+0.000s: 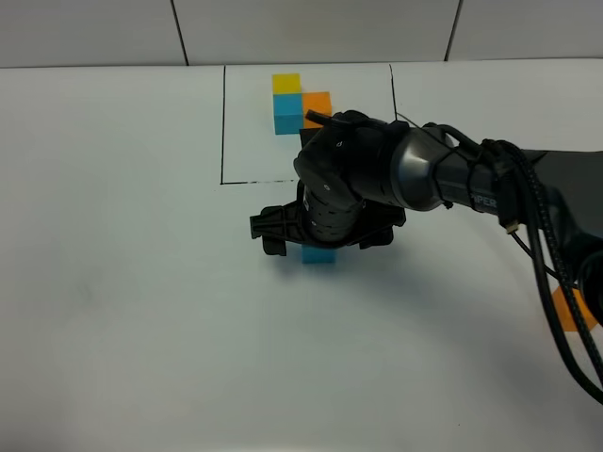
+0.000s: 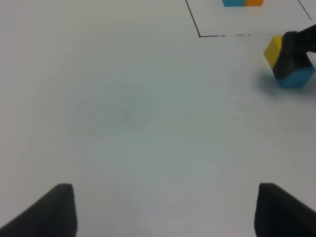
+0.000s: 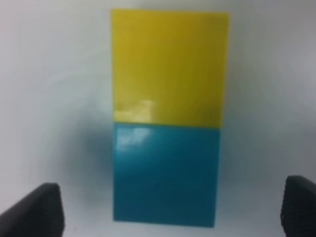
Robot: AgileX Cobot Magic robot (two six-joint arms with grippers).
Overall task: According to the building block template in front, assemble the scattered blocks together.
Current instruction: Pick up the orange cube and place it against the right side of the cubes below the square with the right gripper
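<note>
Lengthwise, yellow cube [image 3: 169, 64] abutting blue cube [image 3: 167, 168] (yellow toward template [image 1: 297, 104]), right claw [image 3: 167, 207] spread, empty

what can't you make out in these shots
- Exterior high: the right end effector covers the loose yellow cube; only a sliver of the blue cube shows.
- Exterior high: cables cross an orange shape at the right edge; unclear if it is the third cube.
- Left wrist: the top edge cuts off the template.
- Right wrist: blurred; the bottom edge cuts off the fingertips.
</note>
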